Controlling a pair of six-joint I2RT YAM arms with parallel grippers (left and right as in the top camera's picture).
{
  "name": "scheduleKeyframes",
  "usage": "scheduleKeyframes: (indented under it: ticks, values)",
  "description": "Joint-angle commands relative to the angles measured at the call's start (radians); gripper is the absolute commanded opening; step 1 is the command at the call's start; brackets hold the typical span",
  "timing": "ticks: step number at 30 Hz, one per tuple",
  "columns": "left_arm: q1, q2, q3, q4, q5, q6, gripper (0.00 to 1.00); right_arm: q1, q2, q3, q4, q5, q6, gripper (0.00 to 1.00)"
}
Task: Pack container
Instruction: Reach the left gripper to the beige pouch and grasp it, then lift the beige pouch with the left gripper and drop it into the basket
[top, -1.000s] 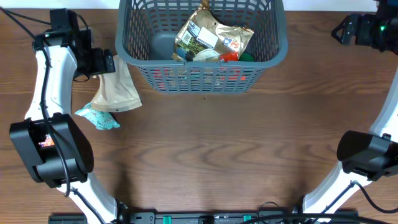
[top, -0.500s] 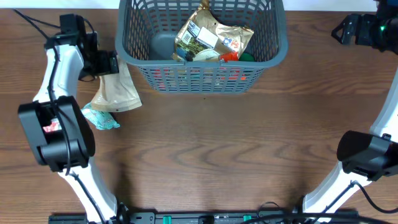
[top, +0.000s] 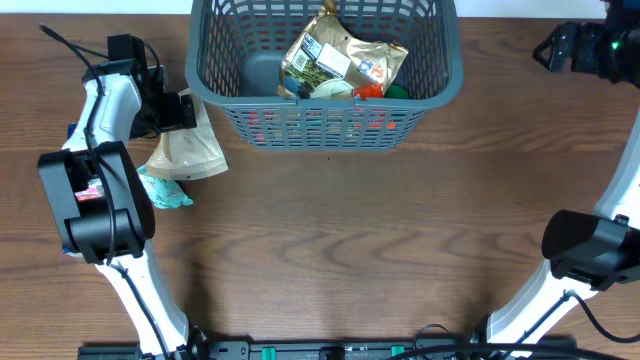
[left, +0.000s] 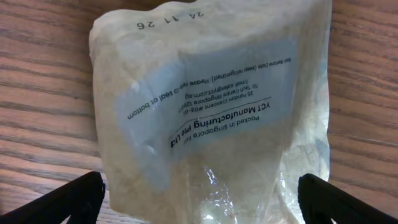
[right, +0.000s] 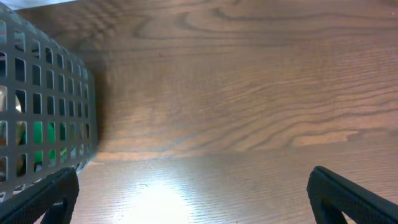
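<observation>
The container (top: 325, 125), a large dark grey plastic basket with slotted lattice walls and a thick rim, stands at the far middle of the wooden table (top: 400, 230), its far edge cut off by the overhead view. The goods are piled in its right half. A crinkled gold snack bag (top: 335, 55) with a printed label lies on top. Below it, against the near wall, are a pale item (top: 325, 88), a red one (top: 370, 90) and a green one (top: 396, 92), all too hidden to name. The left part of the solid floor is bare.

Just beside the basket's near left corner lies a tan pouch (top: 187, 150). The left wrist view shows its clear window and printed white label. A teal packet (top: 162, 189) touches the pouch's near left edge.

The left gripper (top: 186, 108) hangs over the pouch's far end, its fingers (left: 78, 196) spread wide to either side of the pouch and not closed on it. The right gripper (right: 199, 202) sits well off to the basket's right, its fingers also wide apart over bare wood and holding nothing.
</observation>
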Motion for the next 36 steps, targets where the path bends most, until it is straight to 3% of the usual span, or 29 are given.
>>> scheduleKeyframes:
  ticks: [1,10,11,13,17,23,36]
  values:
    - [-0.002,0.039,0.016,-0.016,0.003,0.006,0.99,-0.007,0.010,-0.003,-0.005,-0.001,-0.011,0.99]
    - [-0.005,0.064,0.016,-0.055,0.003,0.006,1.00,-0.007,0.010,-0.003,-0.011,-0.001,-0.011,0.99]
    - [-0.005,0.064,0.016,-0.062,0.002,-0.003,0.97,-0.007,0.010,-0.003,-0.013,-0.001,-0.011,0.99]
    - [-0.005,0.065,0.016,-0.076,0.002,-0.017,0.85,-0.007,0.010,-0.003,-0.018,-0.001,-0.011,0.99]
    - [-0.005,0.064,0.016,-0.115,0.003,-0.025,0.49,-0.007,0.010,-0.003,-0.025,-0.001,-0.015,0.99]
    - [-0.005,0.050,0.017,-0.175,0.002,-0.035,0.06,-0.007,0.010,-0.003,-0.039,-0.001,-0.023,0.99]
    - [-0.005,-0.333,0.143,-0.261,0.002,-0.035,0.06,-0.007,0.010,-0.003,-0.054,-0.001,-0.060,0.99]
